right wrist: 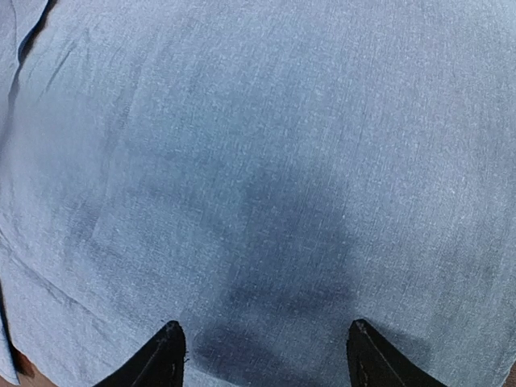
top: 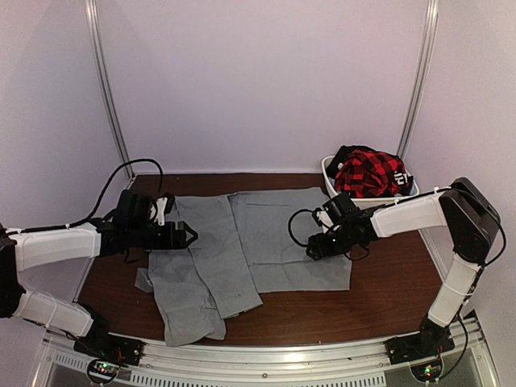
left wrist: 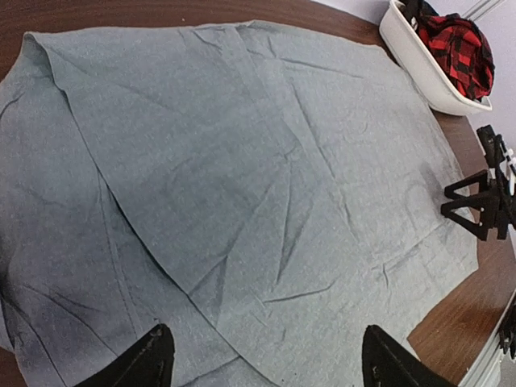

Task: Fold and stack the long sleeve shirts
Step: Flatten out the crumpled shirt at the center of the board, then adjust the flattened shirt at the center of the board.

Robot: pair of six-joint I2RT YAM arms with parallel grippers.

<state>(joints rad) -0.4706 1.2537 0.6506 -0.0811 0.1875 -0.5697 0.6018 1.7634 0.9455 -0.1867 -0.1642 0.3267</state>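
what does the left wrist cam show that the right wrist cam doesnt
Only the left wrist view: the white basket holding a red-and-black plaid garment, the diagonal fold edges across the grey shirt, and the right fingers at the shirt's edge. Only the right wrist view: a close look at smooth cloth with a dark shadow ahead of its fingers. Both: the grey shirt filling most of the frame, with the left fingers and the right fingers alike open, nothing between them.
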